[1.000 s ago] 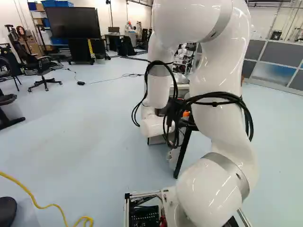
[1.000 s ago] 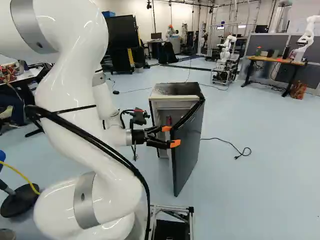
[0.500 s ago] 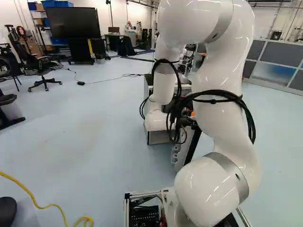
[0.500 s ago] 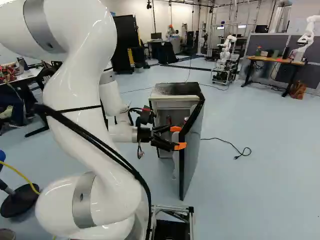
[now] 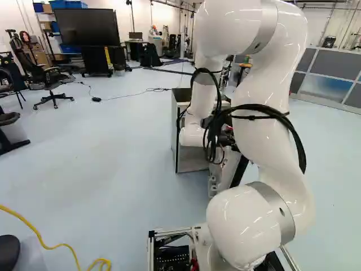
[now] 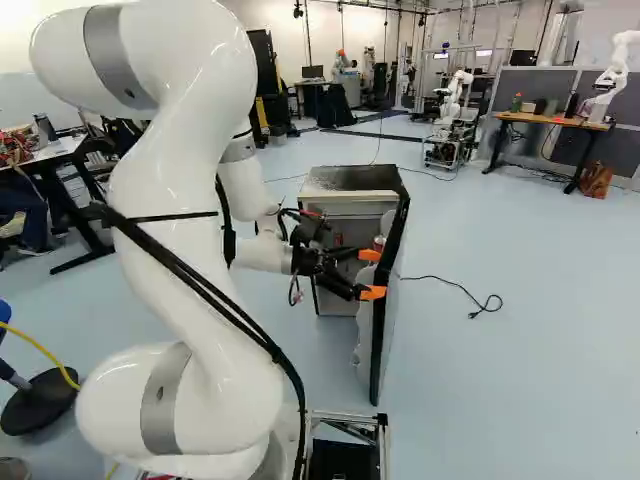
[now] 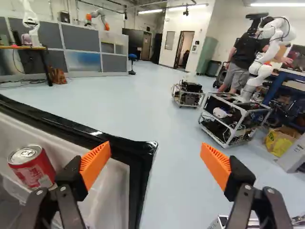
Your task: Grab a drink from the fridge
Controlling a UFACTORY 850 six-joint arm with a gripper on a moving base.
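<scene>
Base [image 5: 169, 231]: hasn't moved; bkgd sits the same in both base views.
Arm [image 6: 170, 190]: has swung over to the right in the last sec, w/ its wrist end following the door; more of the fridge shows past it in the left base view.
Fridge [image 6: 350, 178]: same spot as 1 s ago, upright, front now more exposed.
Door [image 6: 379, 350]: the big change. Wider open than a sec ago, inner side now turned more into sight in the right base view. Prob. pushed from inside by the gripper; means access to drinks is getting better.
Gripper [image 7: 156, 150]: fingers well apart, nothing clamped. Door's free corner shows btwn them, one finger over the inner side; can't tell if it's touching.
Red can [image 7: 32, 167]: the likely drink. On the door's inner side, beside the gripper, not btwn fingers. Moves w/ the door, so now easier to see in the right base view, but not picked.
Small red thing [image 6: 338, 240]: inside the fridge, poss. another can; too small to tell.
Stage: door-opening, est. nearly done; grab not started.
Next: prob. finish the push, back off the door, then line up on a can.
Risk: fast shove could rattle or tip the door can; finger could snag the door edge on exit.
</scene>
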